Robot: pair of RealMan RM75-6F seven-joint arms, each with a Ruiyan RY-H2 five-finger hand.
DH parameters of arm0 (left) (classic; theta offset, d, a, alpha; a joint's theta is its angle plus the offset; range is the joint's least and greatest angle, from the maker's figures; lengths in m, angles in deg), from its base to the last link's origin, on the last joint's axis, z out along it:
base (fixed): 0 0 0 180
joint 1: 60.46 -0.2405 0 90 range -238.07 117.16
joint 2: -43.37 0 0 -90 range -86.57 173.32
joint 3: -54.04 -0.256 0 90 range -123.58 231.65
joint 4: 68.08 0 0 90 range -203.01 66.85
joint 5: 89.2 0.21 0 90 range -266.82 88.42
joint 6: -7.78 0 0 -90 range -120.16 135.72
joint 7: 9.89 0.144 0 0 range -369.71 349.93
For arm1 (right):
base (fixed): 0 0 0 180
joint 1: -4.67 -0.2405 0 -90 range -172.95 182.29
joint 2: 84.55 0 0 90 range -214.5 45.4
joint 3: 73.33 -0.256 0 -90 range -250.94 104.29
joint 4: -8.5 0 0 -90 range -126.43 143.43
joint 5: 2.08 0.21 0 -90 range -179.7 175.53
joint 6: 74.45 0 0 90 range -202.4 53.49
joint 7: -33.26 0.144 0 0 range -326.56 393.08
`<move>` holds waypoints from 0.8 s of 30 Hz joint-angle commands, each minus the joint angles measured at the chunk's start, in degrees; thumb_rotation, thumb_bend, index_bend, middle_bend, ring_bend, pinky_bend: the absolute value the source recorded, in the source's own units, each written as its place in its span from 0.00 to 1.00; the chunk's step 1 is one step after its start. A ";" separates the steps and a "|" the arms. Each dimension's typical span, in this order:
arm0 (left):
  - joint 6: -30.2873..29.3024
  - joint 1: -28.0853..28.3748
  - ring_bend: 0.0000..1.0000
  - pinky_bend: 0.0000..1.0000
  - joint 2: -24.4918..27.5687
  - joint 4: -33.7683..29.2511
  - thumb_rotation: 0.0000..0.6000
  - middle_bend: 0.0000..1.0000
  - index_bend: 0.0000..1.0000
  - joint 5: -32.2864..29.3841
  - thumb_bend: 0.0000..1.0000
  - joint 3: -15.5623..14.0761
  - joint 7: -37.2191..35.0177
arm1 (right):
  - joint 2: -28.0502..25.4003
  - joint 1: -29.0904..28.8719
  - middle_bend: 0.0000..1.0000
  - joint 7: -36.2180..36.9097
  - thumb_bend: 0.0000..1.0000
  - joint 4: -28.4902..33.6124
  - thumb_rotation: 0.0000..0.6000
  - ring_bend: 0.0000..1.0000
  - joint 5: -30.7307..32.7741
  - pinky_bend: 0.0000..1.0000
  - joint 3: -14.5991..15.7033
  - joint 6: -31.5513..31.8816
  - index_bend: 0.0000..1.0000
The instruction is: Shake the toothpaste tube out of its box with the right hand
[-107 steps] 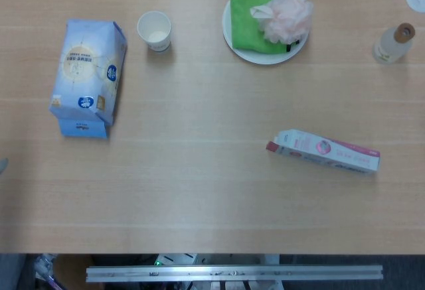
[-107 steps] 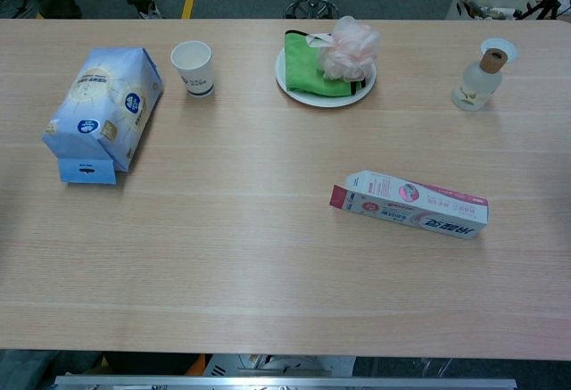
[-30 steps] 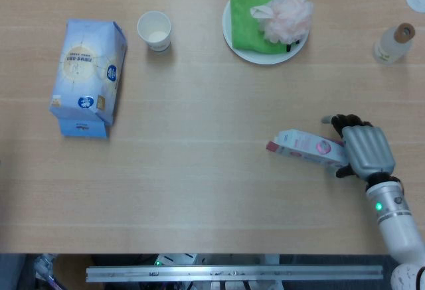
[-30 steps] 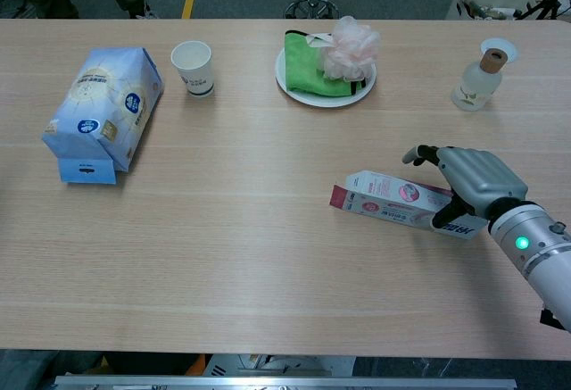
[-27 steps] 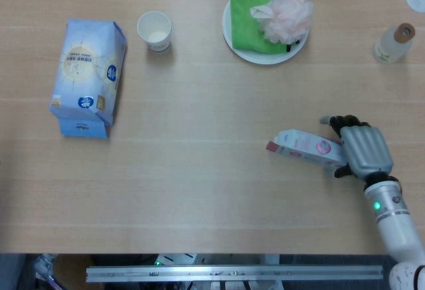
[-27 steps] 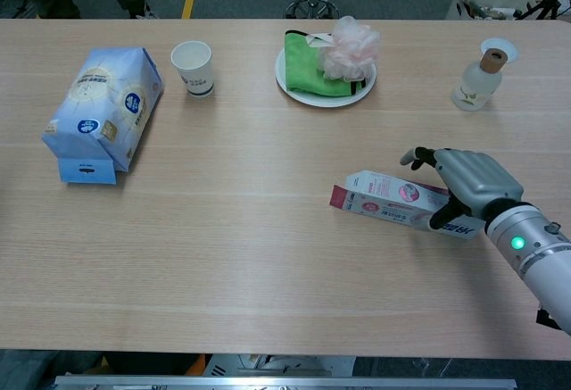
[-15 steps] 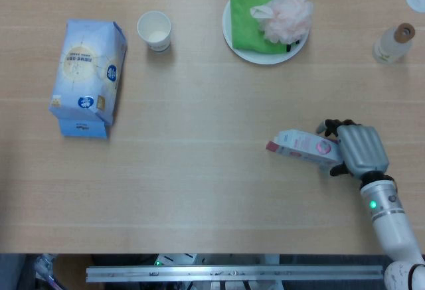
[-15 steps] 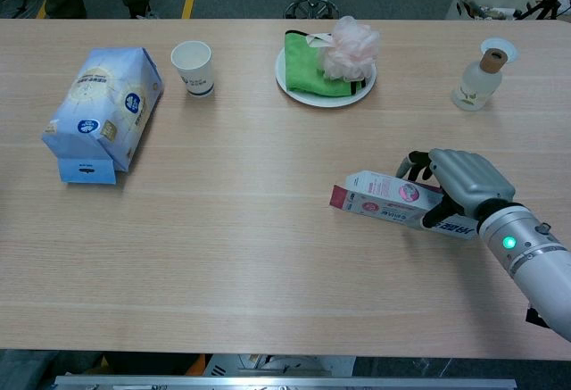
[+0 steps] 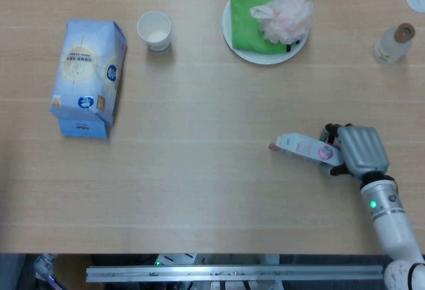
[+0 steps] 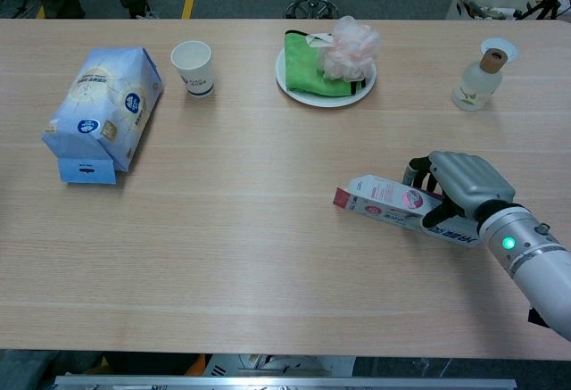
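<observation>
The pink and white toothpaste box lies on the wooden table, right of centre, with its flapped end pointing left. My right hand comes in from the lower right and its fingers wrap over the box's right half, hiding that end. In the chest view the same hand grips the box, thumb on the near side and fingers curled over the far side. No toothpaste tube shows outside the box. My left hand is in neither view.
A blue packet lies at the left with a paper cup beside it. A white plate at the back holds a green cloth and a pink bath puff. A small corked bottle stands at the far right.
My right hand came in from the lower right and closed its fingers around the box's right half. The box's left end has shifted slightly to the right.
</observation>
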 commanded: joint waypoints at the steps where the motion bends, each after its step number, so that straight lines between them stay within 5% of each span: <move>1: -0.01 -0.05 0.37 0.53 -0.02 0.04 1.00 0.37 0.40 -0.05 0.12 0.02 -0.03 | -0.08 -0.04 0.53 0.25 0.20 0.11 1.00 0.46 -0.12 0.56 -0.07 0.05 0.50; 13: 0.12 -0.14 0.37 0.53 -0.01 0.05 1.00 0.37 0.40 -0.22 0.12 0.10 -0.04 | -3.63 -1.15 0.55 0.65 0.22 4.29 1.00 0.48 0.01 0.58 -1.23 -0.55 0.52; 24: -0.06 -0.03 0.37 0.53 0.18 -0.50 1.00 0.37 0.40 0.02 0.12 0.26 0.44 | -15.22 -6.29 0.56 -6.97 0.25 16.21 1.00 0.48 6.96 0.58 -3.51 -3.23 0.53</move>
